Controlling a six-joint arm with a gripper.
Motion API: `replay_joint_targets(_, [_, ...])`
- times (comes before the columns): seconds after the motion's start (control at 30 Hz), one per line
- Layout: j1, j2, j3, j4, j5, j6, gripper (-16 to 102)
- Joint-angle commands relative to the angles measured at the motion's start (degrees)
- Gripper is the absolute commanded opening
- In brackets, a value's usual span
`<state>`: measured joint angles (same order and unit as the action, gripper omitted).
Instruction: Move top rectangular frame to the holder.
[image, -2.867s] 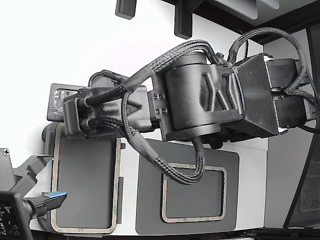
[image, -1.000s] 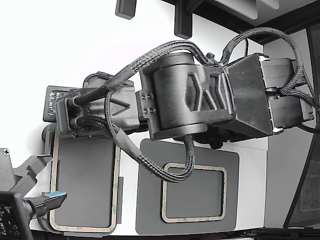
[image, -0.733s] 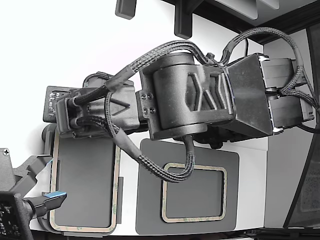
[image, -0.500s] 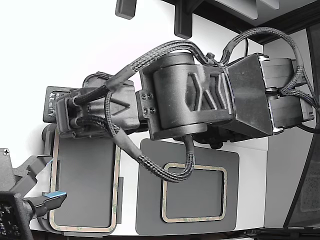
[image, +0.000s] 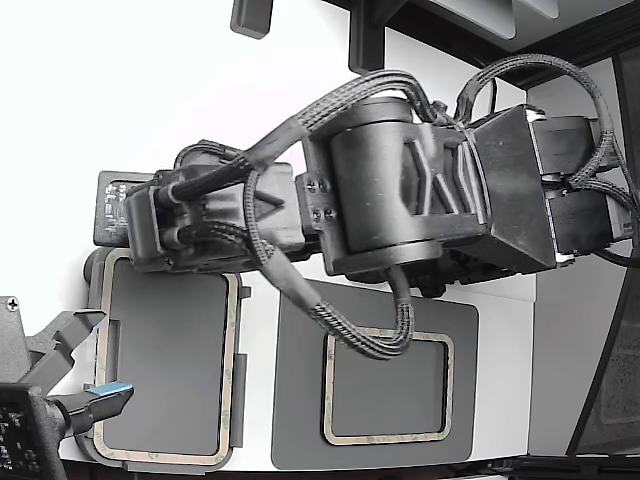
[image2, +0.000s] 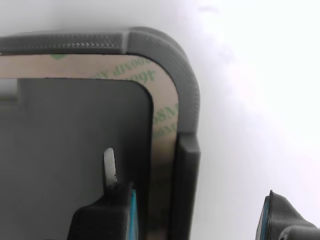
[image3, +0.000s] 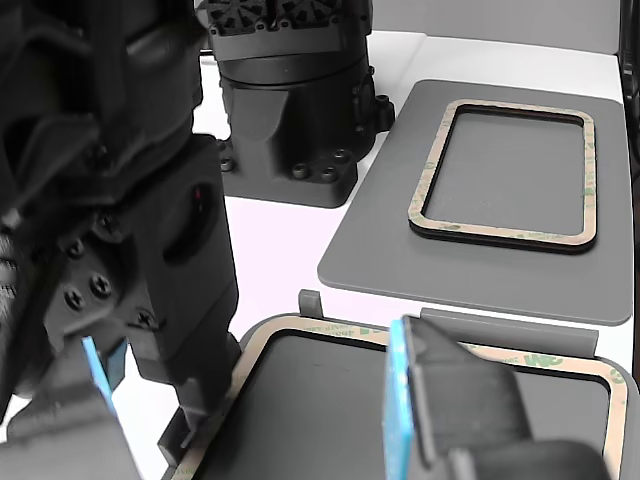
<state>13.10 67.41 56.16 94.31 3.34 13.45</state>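
The tan rectangular frame (image: 231, 370) lies flat inside the light grey holder (image: 242, 400) at the exterior view's lower left. In the wrist view a rounded corner of the frame (image2: 162, 125), with faint green print, sits just inside the holder's raised rim (image2: 186, 90). My gripper (image2: 192, 192) is open above that corner. One fingertip (image2: 110, 167) is over the frame's open centre and the other finger (image2: 280, 220) is outside the holder, over the white table. Nothing is held. In the exterior view the wrist (image: 165, 225) hides the fingers.
A darker grey slab (image: 300, 400) to the exterior view's right of the holder carries another tan frame (image: 385, 438). A second arm's gripper (image: 100, 395) with blue pads hovers at the holder's lower left corner. A black robot base (image3: 290, 110) stands behind the slab (image3: 380, 240).
My wrist has shifted toward the exterior view's right and slightly up, still covering most of the frame's upper edge in the holder. The frame stays in the holder and the slab's frame has not moved.
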Motion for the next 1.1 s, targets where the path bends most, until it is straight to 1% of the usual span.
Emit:
replay_joint_targets(0.0, [-0.6,4.3,0.0,0.5,1.3,0.6,100])
replay_joint_targets(0.1, [-1.1,8.5,3.1,0.2,3.3,1.3,100])
replay_joint_targets(0.17, [-1.7,12.3,6.7,-1.3,4.8,1.9,100])
replay_joint_targets(0.23, [-2.5,16.8,11.0,-3.7,6.6,3.7,100])
replay_joint_targets(0.33, [-5.0,25.5,19.3,-8.3,6.9,-0.5,100])
replay_joint_targets(0.47, [-11.0,38.7,32.2,-14.6,4.5,-7.7,100])
replay_joint_targets(0.6, [-17.7,51.8,45.4,-20.8,-1.1,-11.3,100])
replay_joint_targets(0.73, [-21.2,63.0,59.7,-28.1,-5.1,-12.6,100])
replay_joint_targets(0.83, [-21.6,70.7,69.8,-34.8,-5.2,-11.3,100])
replay_joint_targets(1.0, [-21.6,77.8,77.6,-36.0,-5.1,-9.2,100])
replay_joint_targets(1.07, [-21.6,81.7,81.5,-38.1,-4.8,-8.3,100])
